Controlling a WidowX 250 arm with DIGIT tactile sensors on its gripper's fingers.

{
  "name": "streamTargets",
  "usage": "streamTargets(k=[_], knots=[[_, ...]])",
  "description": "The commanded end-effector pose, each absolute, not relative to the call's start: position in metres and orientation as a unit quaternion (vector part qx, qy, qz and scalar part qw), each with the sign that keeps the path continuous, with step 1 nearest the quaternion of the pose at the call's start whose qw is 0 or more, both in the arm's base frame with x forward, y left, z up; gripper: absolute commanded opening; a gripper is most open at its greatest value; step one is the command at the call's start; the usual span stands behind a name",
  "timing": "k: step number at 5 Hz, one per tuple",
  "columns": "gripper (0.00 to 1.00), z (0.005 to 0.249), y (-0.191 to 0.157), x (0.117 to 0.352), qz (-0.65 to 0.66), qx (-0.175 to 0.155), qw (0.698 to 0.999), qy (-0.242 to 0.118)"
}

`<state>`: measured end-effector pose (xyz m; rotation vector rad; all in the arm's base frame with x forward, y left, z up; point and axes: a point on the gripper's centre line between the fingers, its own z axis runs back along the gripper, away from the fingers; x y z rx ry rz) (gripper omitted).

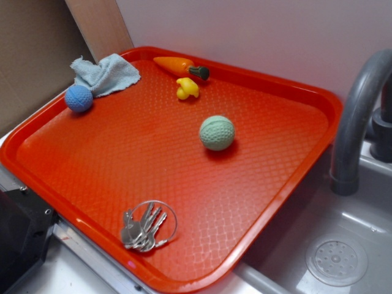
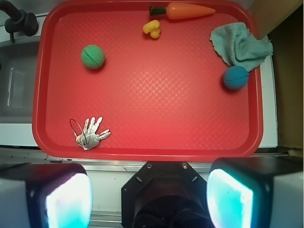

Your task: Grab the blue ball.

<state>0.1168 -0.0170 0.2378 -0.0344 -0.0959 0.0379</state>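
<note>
The blue ball (image 1: 78, 98) (image 2: 235, 77) is small and dimpled. It rests on the red tray (image 1: 153, 159) (image 2: 156, 114) near its left rim in the exterior view, touching the edge of a pale blue cloth (image 1: 105, 75) (image 2: 240, 45). In the wrist view the ball lies at the right side of the tray. My gripper (image 2: 149, 199) hangs high above the tray's near edge, far from the ball, with its fingers (image 2: 66, 202) wide apart and nothing between them. The exterior view does not show the gripper.
A pale green ribbed ball (image 1: 217, 132) (image 2: 92, 56), a toy carrot (image 1: 177, 66) (image 2: 185, 10), a small yellow toy (image 1: 187, 88) (image 2: 152, 28) and a bunch of keys (image 1: 146, 228) (image 2: 90, 134) also lie on the tray. A grey faucet (image 1: 358, 116) and sink (image 1: 324, 245) stand to the right.
</note>
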Motion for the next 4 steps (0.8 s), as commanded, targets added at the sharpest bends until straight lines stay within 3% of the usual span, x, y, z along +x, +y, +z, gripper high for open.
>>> streamTargets(k=[1,2,4], knots=[[1.00,0.238,-0.017,0.117,0.019,-0.017,0.999,-0.048],[1.00,0.204,0.033,0.148,0.139,-0.016,0.987,-0.081],[1.00,0.148,0.115,0.173,0.214,-0.006,0.971,-0.102]])
